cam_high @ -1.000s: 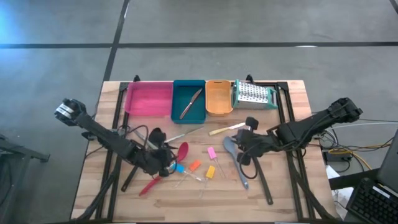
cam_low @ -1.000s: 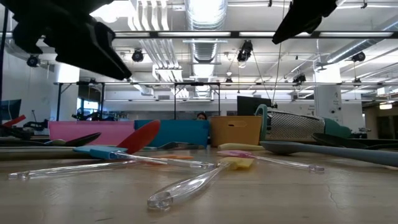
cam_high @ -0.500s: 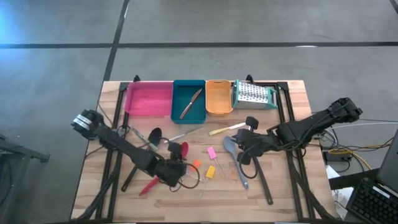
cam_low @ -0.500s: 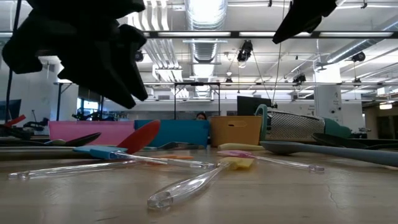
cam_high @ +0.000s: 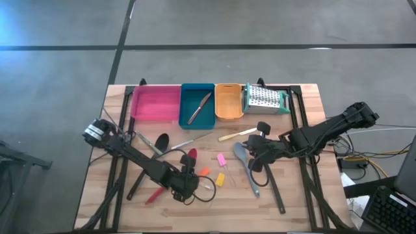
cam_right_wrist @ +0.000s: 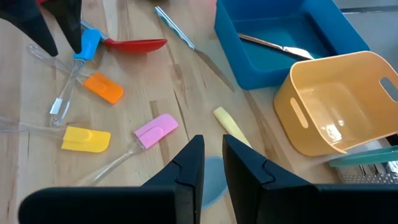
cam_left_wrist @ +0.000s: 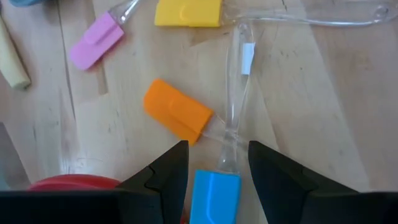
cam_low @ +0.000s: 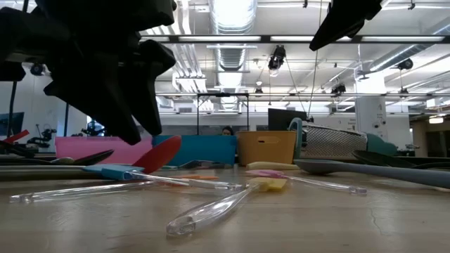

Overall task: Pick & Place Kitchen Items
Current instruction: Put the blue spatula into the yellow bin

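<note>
Small spatulas with clear handles lie crossed near the table's middle: blue (cam_left_wrist: 214, 196), orange (cam_left_wrist: 177, 111), pink (cam_left_wrist: 96, 42), yellow (cam_left_wrist: 186, 12). My left gripper (cam_left_wrist: 217, 149) is open, tilted down over the blue head. Its fingers stand either side of the head and, in the low view, above it (cam_low: 119, 172). The red spoon (cam_high: 156, 194) lies under that arm. My right gripper (cam_right_wrist: 213, 146) hovers over the grey-blue spatula (cam_high: 246, 166). A narrow gap shows between its fingers, with nothing in it.
Pink (cam_high: 140, 104), teal (cam_high: 185, 118) and orange (cam_high: 227, 114) trays line the far edge, a knife (cam_high: 199, 107) in the teal one, a grater (cam_high: 265, 99) beside them. A black ladle (cam_high: 153, 144), a pale-handled knife (cam_high: 235, 134) and a black turner (cam_high: 273, 192) lie on the wood.
My left gripper has moved toward the table's near edge and a little right, sunk lower and tipped further downward. It now stands over the blue spatula head. Its opening looks unchanged. Nothing on the table has shifted.
</note>
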{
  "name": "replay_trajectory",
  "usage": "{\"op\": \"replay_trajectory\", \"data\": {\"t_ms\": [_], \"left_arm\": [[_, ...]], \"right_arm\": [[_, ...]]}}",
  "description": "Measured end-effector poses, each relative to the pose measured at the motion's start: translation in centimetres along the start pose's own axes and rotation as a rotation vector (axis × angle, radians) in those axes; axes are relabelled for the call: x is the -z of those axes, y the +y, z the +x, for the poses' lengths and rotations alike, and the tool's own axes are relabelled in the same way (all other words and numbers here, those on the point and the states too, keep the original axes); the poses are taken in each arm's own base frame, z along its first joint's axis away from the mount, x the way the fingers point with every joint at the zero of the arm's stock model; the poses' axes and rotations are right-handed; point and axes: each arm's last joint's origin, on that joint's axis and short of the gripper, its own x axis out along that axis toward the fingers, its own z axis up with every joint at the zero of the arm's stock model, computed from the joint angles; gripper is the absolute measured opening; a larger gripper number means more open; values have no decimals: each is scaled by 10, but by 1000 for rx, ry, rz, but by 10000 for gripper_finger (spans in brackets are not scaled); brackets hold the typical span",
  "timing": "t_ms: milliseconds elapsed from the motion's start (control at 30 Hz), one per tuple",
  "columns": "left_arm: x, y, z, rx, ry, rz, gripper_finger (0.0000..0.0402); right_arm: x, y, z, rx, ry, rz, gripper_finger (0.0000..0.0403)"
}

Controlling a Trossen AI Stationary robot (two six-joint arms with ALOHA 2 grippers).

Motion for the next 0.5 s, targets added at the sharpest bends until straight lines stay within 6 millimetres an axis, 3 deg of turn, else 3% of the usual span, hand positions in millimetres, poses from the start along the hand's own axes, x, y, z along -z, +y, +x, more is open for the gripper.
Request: {"op": "replay_trajectory", "data": {"t_ms": [500], "left_arm": [[7,6,24,31,94,-14,141]], "right_arm": [[0,0,0,0,-1,0,52]]}}
